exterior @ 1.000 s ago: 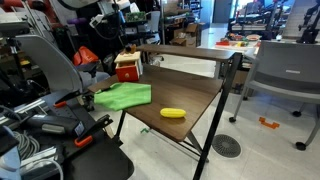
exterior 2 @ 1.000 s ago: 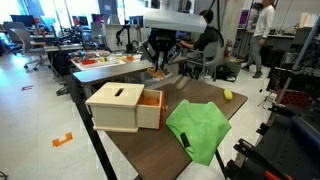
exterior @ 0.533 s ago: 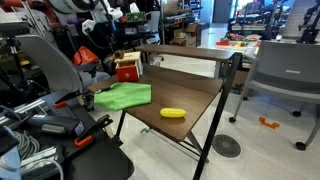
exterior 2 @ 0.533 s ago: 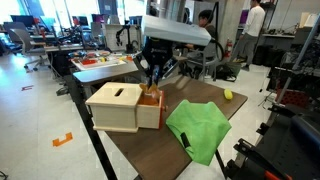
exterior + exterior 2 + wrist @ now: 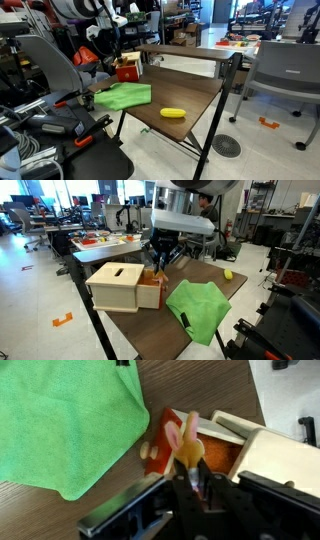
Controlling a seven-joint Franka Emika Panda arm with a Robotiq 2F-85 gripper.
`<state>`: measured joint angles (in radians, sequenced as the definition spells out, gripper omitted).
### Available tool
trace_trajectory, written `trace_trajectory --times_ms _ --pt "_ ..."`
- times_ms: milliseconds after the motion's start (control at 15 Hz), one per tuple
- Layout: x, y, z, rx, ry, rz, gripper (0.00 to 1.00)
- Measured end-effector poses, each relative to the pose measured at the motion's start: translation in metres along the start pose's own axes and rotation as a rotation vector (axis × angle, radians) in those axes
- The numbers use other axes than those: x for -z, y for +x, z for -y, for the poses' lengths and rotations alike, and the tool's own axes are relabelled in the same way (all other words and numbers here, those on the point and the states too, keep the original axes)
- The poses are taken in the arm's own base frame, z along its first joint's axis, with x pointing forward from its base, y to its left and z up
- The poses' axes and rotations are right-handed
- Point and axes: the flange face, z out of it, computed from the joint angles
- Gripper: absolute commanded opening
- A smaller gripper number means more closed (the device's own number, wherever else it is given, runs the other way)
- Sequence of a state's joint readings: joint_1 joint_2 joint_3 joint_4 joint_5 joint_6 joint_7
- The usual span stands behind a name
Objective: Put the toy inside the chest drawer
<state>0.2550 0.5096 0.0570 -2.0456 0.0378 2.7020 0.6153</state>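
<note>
Toy (image 5: 188, 445), small, lumpy and orange with a paler patch, shows closest in the wrist view. The gripper (image 5: 196, 478) is clenched on one end of it, and the rest juts out over the open drawer (image 5: 222, 456). The picture is blurred there, so I cannot tell whether the toy touches the drawer's floor or hangs just above it. By its look I judge it light and somewhat soft, likely to give under the fingers rather than crack. Being lumpy, it could twist or slip if pinched at a thin end, so the thick orange middle seems the surest place to hold. Light as it is, it should drop straight down once let go. Just beyond, in an exterior view, the drawer stands pulled out of the chest (image 5: 115, 285), a pale-panelled box at one corner of the worktop (image 5: 145, 328). The chest looks light too, so a bump against the drawer's rim might shove it toward the edge. Beside the drawer lies the cloth (image 5: 200, 305), green and rumpled, its hem close to the drawer's side and its far part reaching the worktop's edge. Farthest off, well apart from all this, a yellow object (image 5: 228, 275) rests near the opposite edge.
</note>
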Motion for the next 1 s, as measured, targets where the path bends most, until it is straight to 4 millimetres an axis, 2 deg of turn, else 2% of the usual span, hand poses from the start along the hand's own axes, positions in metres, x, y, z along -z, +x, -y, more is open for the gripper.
trace_trajectory --times_ms 333,733,800,867,1000 --pt "-0.018 0.004 0.003 -0.002 -0.005 0.007 0.04" --pt "-0.033 0.022 0.008 -0.022 -0.002 -0.007 0.04" --pt "-0.037 0.024 0.009 -0.026 -0.004 -0.009 0.12" --pt "-0.041 0.026 0.01 -0.028 -0.005 -0.009 0.4" --pt "-0.048 0.027 0.013 -0.027 -0.008 -0.006 0.47"
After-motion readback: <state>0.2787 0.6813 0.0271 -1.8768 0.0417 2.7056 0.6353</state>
